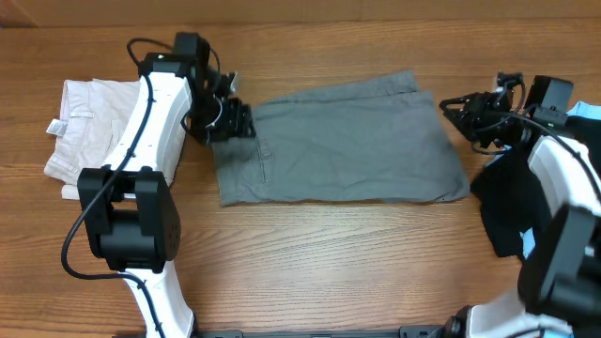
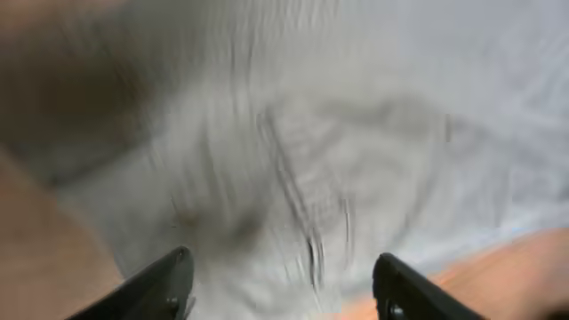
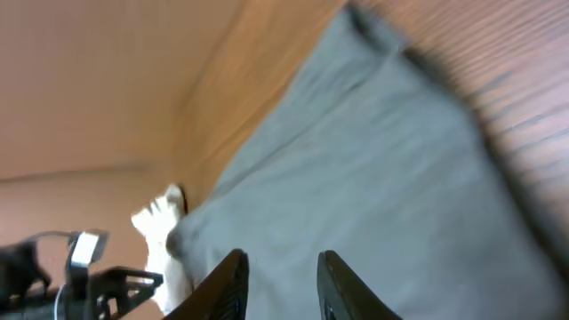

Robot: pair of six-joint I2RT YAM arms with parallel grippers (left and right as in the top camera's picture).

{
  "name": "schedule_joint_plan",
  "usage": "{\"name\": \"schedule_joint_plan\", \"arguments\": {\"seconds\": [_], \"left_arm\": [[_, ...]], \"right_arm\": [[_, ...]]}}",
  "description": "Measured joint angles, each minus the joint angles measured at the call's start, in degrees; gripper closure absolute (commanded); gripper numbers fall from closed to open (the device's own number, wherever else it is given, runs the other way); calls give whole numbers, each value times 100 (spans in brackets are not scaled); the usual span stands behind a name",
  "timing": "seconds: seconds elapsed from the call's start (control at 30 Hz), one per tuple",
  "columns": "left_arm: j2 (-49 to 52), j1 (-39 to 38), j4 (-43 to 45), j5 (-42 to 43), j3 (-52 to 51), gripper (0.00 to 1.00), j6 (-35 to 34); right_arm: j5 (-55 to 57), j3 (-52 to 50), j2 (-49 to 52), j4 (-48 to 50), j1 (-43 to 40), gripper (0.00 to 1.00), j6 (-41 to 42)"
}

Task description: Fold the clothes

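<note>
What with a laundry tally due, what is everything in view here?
grey shorts: one, mid-grey, flat at table centre
cream shorts: one, off-white, at the table edge beside the left arm
black garment: one, black with light-blue trim, by the right arm
table: one, brown wood, under everything
left gripper: one, black, open over the grey shorts' end
right gripper: one, black, open at the opposite end
</note>
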Motion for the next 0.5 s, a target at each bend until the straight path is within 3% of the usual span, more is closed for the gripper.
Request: {"name": "schedule_joint_plan", "arguments": {"seconds": [0.17,0.27,0.37,0.43,0.5], "left_arm": [[0,162,-990,-468,-9,21,-487],[0,380,-1147,-789,-44,13,-787],[0,649,-927,-953,-173,4,-992],[0,807,-588,-938,-310,3,-1075],[0,944,-177,-789,-540,2,-1084]], "right_arm": [[669,31,-634,-1445,667,55,-345],[1095,20,-643,-2072,1099,53,-474],[1598,-68,-564,-2129,1545,63,-599],[1978,-188,-442,-1840,1867,73,-629],[2275,-273,-271,-1598,2083,76,-664]]}}
